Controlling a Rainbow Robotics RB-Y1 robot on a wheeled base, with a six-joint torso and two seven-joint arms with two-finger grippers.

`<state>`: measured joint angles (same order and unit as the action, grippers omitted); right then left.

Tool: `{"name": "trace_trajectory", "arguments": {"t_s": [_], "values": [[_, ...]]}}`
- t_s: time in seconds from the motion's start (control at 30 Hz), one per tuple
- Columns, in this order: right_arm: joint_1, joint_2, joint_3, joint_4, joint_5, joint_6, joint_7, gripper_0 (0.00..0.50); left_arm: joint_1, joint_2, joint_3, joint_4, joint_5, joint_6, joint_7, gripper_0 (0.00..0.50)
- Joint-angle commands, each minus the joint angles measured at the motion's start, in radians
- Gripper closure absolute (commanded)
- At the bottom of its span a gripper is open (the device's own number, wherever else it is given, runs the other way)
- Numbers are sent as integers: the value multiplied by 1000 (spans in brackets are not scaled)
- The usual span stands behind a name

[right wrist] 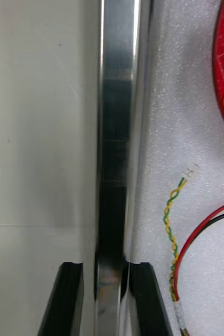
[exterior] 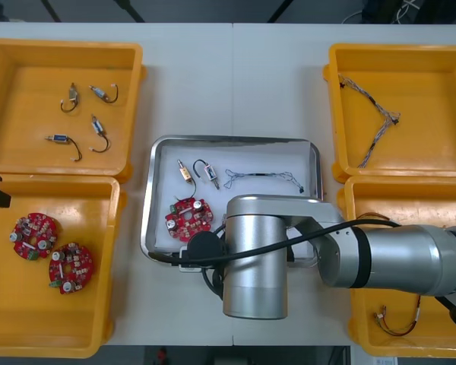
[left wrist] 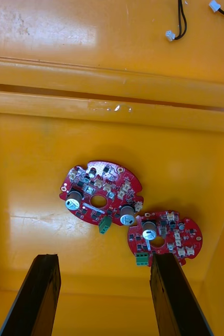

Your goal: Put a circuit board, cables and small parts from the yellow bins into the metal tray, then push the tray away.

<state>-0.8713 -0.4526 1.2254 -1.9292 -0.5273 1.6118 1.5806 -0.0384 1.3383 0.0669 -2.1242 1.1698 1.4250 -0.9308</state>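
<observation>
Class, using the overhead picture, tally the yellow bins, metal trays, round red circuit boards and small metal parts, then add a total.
4 yellow plastic bins
1 shiny metal tray
3 round red circuit boards
6 small metal parts
Total: 14

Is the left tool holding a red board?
No, the left tool stands open above two boards lying in the bin; the right tool grips the tray.

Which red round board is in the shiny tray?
The round red circuit board inside the metal tray, which the right gripper grips; the other two boards lie in the near left yellow bin.
</observation>
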Motion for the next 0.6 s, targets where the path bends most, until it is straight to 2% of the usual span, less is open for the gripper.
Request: {"name": "trace_trajectory", "arguments": {"t_s": [0.03, 0.07, 0.1, 0.13, 0.33, 0.6], "values": [[9, 32, 17, -8, 17, -10, -27, 377, 15, 48, 30, 3, 8, 8, -29, 0], [9, 32, 17, -8, 17, -10, -28, 455, 15, 48, 30, 3, 8, 8, -29, 0], [9, 32, 17, -8, 18, -9, -28, 455, 15, 48, 30, 3, 8, 8, -29, 0], [9, 32, 19, -8, 18, -10, -27, 500, 15, 48, 30, 3, 8, 8, -29, 0], [3, 15, 19, -8, 41, -7, -22, 500, 15, 48, 30, 3, 8, 8, -29, 0], [-72, -24, 17, -8, 46, -10, -14, 500, 15, 48, 30, 3, 8, 8, -29, 0]]}}
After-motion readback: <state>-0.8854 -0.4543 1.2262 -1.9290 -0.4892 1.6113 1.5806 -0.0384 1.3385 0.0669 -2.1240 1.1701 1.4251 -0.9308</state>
